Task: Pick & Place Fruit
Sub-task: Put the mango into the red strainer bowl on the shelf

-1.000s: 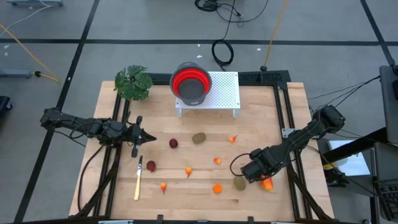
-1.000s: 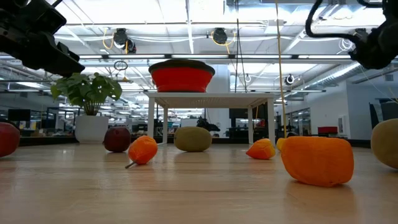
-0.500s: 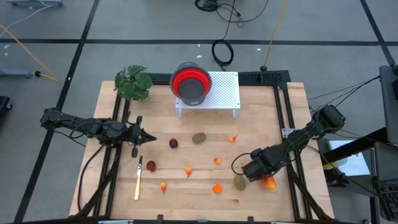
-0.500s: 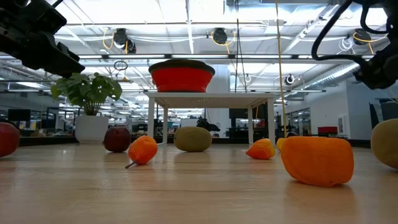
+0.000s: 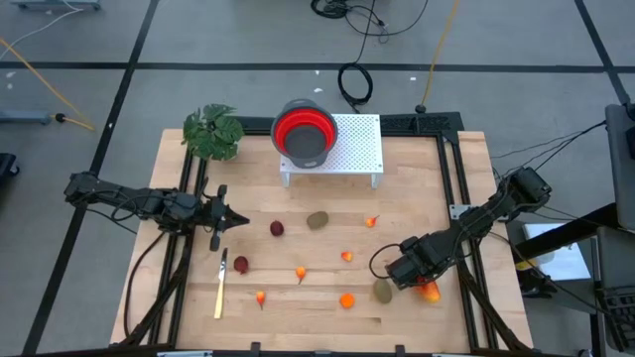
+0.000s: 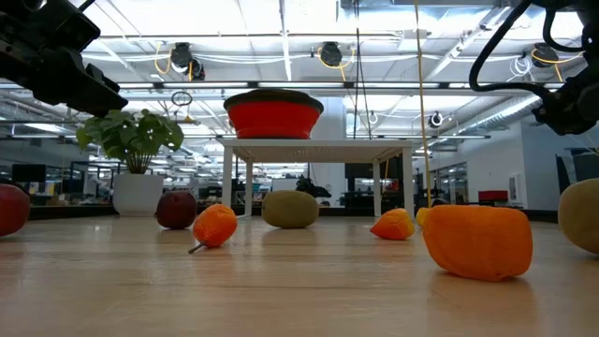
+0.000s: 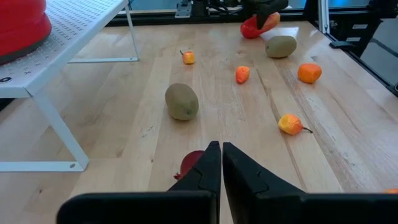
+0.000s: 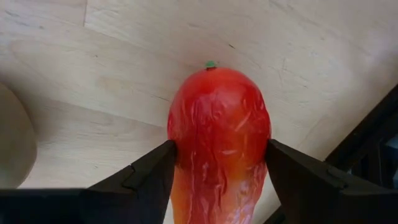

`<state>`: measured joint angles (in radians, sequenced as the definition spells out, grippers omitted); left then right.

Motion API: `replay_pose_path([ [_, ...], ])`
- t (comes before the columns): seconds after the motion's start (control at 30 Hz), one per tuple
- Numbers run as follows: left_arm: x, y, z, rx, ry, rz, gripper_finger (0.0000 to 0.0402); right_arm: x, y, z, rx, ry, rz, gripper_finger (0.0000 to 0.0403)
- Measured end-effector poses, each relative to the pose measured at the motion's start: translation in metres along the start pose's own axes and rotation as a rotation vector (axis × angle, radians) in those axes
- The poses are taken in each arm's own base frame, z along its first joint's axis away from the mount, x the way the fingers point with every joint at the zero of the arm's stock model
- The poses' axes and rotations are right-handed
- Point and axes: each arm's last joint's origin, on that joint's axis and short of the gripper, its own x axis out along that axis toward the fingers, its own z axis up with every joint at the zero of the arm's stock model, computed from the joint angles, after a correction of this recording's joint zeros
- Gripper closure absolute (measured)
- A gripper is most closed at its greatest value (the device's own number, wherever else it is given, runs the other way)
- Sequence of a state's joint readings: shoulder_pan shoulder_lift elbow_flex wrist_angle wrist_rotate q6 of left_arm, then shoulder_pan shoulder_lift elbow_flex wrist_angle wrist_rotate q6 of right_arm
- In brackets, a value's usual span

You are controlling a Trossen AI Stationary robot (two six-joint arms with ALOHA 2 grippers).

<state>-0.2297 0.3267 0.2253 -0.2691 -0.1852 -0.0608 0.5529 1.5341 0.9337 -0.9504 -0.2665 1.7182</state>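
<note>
My right gripper (image 5: 421, 285) stands near the table's right near corner, closing on the elongated red-orange fruit (image 5: 430, 291). One olive-brown oval (image 5: 382, 292) lies just left of it, the other (image 5: 317, 220) at mid-table. Two dark red balls (image 5: 277, 228) (image 5: 240, 265) and several tiny orange pieces, such as one (image 5: 301, 271), rest on the wood. My left gripper (image 5: 234, 220) is shut, hovering at the table's left side; a dark red ball (image 7: 189, 163) shows just past its fingertips. My right gripper (image 8: 219, 152) is closing on the red-orange fruit across its width, one finger (image 8: 155, 171) on each flank of the fruit's body (image 8: 186, 143). The fingers come from above, slanting down. The fruit's green-tipped end (image 8: 211, 64) points away from the fingers, over the wood.
A red bowl (image 5: 303, 132) sits on a white perforated stand (image 5: 357, 149) at the far edge, with a green leafy plant (image 5: 213, 132) to its left. A slim pale-yellow knife (image 5: 220, 288) lies near the left near corner. Black rails (image 5: 458, 188) border the right side.
In the first half second my right arm shifted a little over the red-orange fruit, then held still. The pieces on the table and my left arm have kept their places.
</note>
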Motion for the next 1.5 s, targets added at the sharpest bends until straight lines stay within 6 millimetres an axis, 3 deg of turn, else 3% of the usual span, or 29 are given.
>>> replay_pose_path([
  [0.23,0.0,0.0,0.0,0.0,0.0,0.0,0.0382,0.0,0.001,0.0,0.0,0.001,0.007,0.0219],
  [0.4,0.0,0.0,0.001,-0.003,-0.014,-0.001,0.0382,-0.004,0.0,-0.001,-0.008,0.003,0.046,0.0218],
  [0.6,0.0,0.0,0.005,-0.009,-0.052,-0.004,0.0382,-0.023,-0.007,-0.001,-0.025,-0.029,0.16,0.0218],
  [1.07,-0.001,-0.001,0.012,-0.028,-0.122,-0.01,0.0382,-0.086,-0.024,0.009,0.006,-0.43,0.668,0.0216],
  [1.5,-0.002,-0.001,0.023,-0.129,-0.24,-0.026,0.0369,-0.129,0.004,0.033,-0.146,-0.745,1.036,0.0216],
])
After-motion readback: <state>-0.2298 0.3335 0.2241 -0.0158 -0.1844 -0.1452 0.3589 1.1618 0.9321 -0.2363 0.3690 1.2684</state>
